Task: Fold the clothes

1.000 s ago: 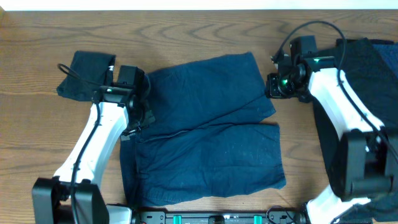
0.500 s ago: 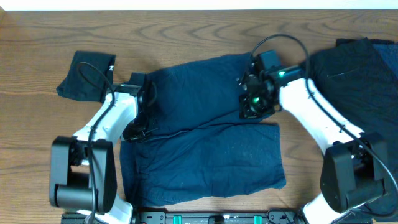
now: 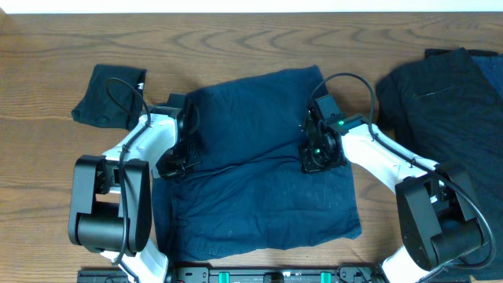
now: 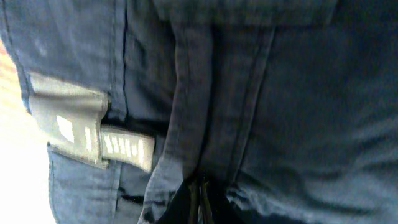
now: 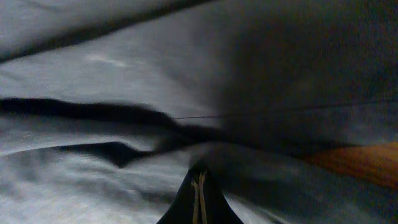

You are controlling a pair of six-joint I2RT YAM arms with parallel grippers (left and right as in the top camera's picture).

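The navy blue garment [image 3: 259, 134], a pair of shorts, lies in the middle of the table with its two legs pointing right. My left gripper [image 3: 171, 163] is shut and empty, touching down on the waistband at its left edge; the left wrist view shows the fingertips [image 4: 199, 198] closed together against navy seams [image 4: 280, 93] beside a grey label [image 4: 74, 124]. My right gripper [image 3: 313, 161] is shut and empty, just over the fabric between the two leg ends; its fingertips [image 5: 199, 186] are closed over dark folds [image 5: 124, 74]. A folded black garment [image 3: 106, 94] lies at far left. Another black garment [image 3: 448, 102] lies spread at right.
The wooden table [image 3: 47, 173] shows bare on the left and along the back. The table's front edge carries the arm bases [image 3: 259, 275]. A strip of wood [image 5: 354, 162] shows beside the cloth in the right wrist view.
My right gripper has moved left and toward the front, from the upper leg's end to the gap between the legs, coming down without moving the fabric. My left gripper came down onto the waistband.
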